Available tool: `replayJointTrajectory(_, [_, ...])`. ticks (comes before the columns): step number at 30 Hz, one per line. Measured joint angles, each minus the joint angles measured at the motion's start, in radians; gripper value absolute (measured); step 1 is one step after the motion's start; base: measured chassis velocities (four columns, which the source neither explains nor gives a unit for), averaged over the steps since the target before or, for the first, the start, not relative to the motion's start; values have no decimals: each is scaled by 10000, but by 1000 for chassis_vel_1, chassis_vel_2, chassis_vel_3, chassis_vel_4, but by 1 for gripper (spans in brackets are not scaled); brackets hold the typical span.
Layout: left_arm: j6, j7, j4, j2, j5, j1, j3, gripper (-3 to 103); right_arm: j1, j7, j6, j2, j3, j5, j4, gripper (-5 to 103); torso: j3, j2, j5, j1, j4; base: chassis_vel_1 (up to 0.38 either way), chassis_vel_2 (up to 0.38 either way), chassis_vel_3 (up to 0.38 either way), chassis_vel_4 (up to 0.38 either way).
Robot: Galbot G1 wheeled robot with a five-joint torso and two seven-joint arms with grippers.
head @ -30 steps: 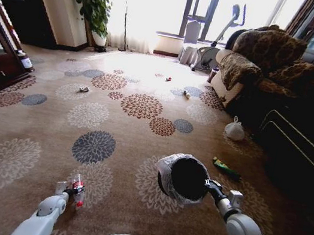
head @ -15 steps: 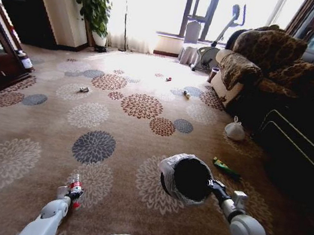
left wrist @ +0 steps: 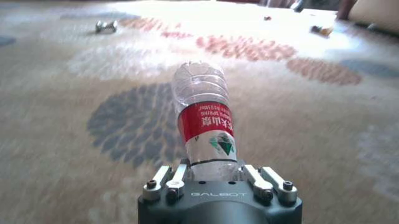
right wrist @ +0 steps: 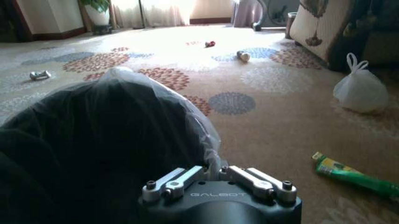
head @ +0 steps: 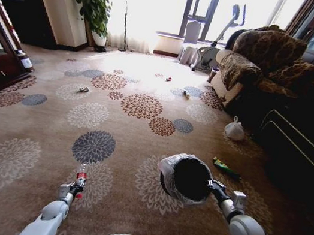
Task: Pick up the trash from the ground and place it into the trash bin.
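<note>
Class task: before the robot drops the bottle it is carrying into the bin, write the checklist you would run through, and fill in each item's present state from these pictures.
1. Left pincer is shut on the clear plastic bottle with the red label: ok.
2. Bottle is clear of the patterned carpet: ok, the left wrist view shows it pointing forward, carpet well beyond.
3. Right pincer grips the rim of the small black bin lined with a translucent bag: ok.
4. Bin mouth open and facing the robot: ok.
5. Bottle over the bin mouth: not ok; it is off to the bin's left, apart.
6. Room inside the bin: cannot tell, interior dark.
</note>
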Motion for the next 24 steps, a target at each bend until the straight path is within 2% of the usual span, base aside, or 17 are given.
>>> replayJointTrajectory(3, [-984,1139,-1440,308,-400,32,317,34,473,-4,-78,-74,-487,69,-276,2,0,0,-3,0,0,0,0,0,0])
replayJointTrajectory(4, [-984,1139,-1440,308,-400,32,317,34,473,-4,-78,-74,-487,69,-276,2,0,0,-3,0,0,0,0,0,0])
replayJointTrajectory(7, [-1452,2200,-2984,821,-1160,-30,868,34,1220,3,-291,-200,-1289,202,-645,2,1,0,2,0,0,0,0,0,0])
replayJointTrajectory(8, [-1452,2200,-2984,821,-1160,-30,868,34,1220,3,-291,-200,-1289,202,-645,2,1,0,2,0,0,0,0,0,0])
replayJointTrajectory(11, [-1531,2938,-4736,1515,-2154,-349,1856,34,2619,34,-561,-203,-2520,270,-1352,2,1,0,5,1,0,0,0,0,0])
replayJointTrajectory(12, [-1531,2938,-4736,1515,-2154,-349,1856,34,2619,34,-561,-203,-2520,270,-1352,2,1,0,5,1,0,0,0,0,0])
replayJointTrajectory(14, [-1401,3183,-5456,1857,-2618,-664,2446,34,3529,71,-722,-169,-3235,262,-1771,2,1,0,-5,1,1,0,0,0,0])
replayJointTrajectory(16, [-1295,3256,-5718,1999,-2863,-823,2715,34,3884,81,-780,-161,-3554,264,-1927,2,1,0,1,2,3,0,0,0,0])
replayJointTrajectory(19, [-959,3307,-6206,2247,-3514,-1532,3622,34,4719,146,-964,-115,-4448,278,-2198,2,2,0,-3,3,2,0,0,0,0])
replayJointTrajectory(20, [-959,3307,-6206,2247,-3514,-1532,3622,34,4719,146,-964,-115,-4448,278,-2198,2,2,0,-3,3,2,0,0,0,0])
replayJointTrajectory(22, [-837,3309,-6212,2190,-3788,-2217,4349,34,5008,190,-1025,16,-4909,277,-2261,2,2,0,0,3,-1,0,0,0,0])
replayJointTrajectory(24, [-826,3310,-6130,2150,-3803,-2424,4554,34,5051,192,-1038,64,-5009,273,-2261,2,1,0,1,3,-1,0,0,0,0])
